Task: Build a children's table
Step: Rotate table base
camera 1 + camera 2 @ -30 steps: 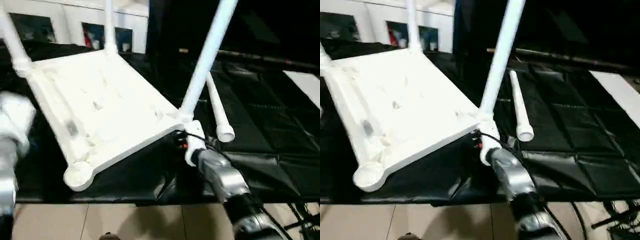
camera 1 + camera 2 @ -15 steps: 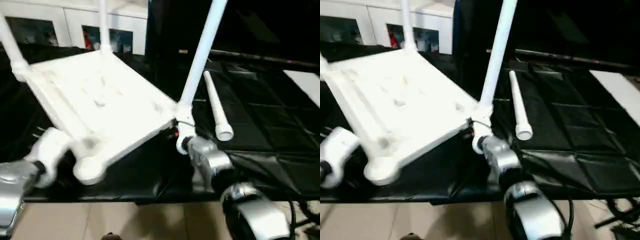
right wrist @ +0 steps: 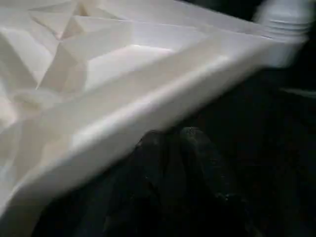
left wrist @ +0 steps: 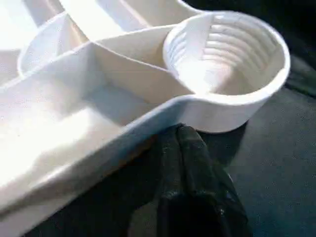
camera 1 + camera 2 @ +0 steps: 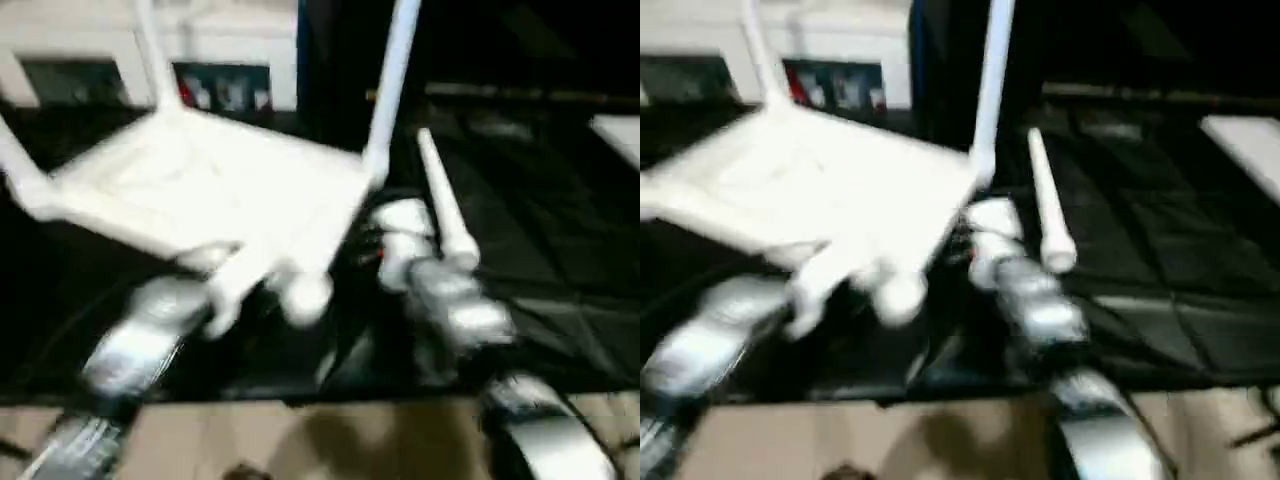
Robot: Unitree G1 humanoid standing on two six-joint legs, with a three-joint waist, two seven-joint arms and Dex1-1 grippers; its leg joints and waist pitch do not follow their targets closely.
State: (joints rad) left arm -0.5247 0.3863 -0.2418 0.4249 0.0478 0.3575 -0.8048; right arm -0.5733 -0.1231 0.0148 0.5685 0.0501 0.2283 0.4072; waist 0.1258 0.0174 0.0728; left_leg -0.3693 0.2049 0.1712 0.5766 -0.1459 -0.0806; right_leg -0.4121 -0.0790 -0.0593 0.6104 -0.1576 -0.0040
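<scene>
The white tabletop [image 5: 200, 190] lies underside up on the black mat, tilted. Three white legs stand in its corners, at the left [image 5: 20, 165], back [image 5: 150, 50] and right [image 5: 393, 90]. The near corner socket [image 4: 227, 54] is empty, and its inner thread shows. My left gripper [image 4: 185, 138] is shut, its black fingertips pressed under the rim just beside that socket. Along the right side, my right gripper [image 3: 170, 140] sits below the tabletop's side wall, fingers together with nothing between them. A loose fourth leg [image 5: 440, 205] lies on the mat to the right.
A black mat [image 5: 560, 260] covers the work surface, ending at tan floor [image 5: 300, 440] in front. A white cabinet with glass doors [image 5: 230, 40] stands behind. A white sheet [image 5: 620, 135] lies at the far right edge.
My left arm has swung in from the left to the near corner and its gripper has shut. The right gripper's fingers have closed in. The tabletop has turned, its empty socket shifting right.
</scene>
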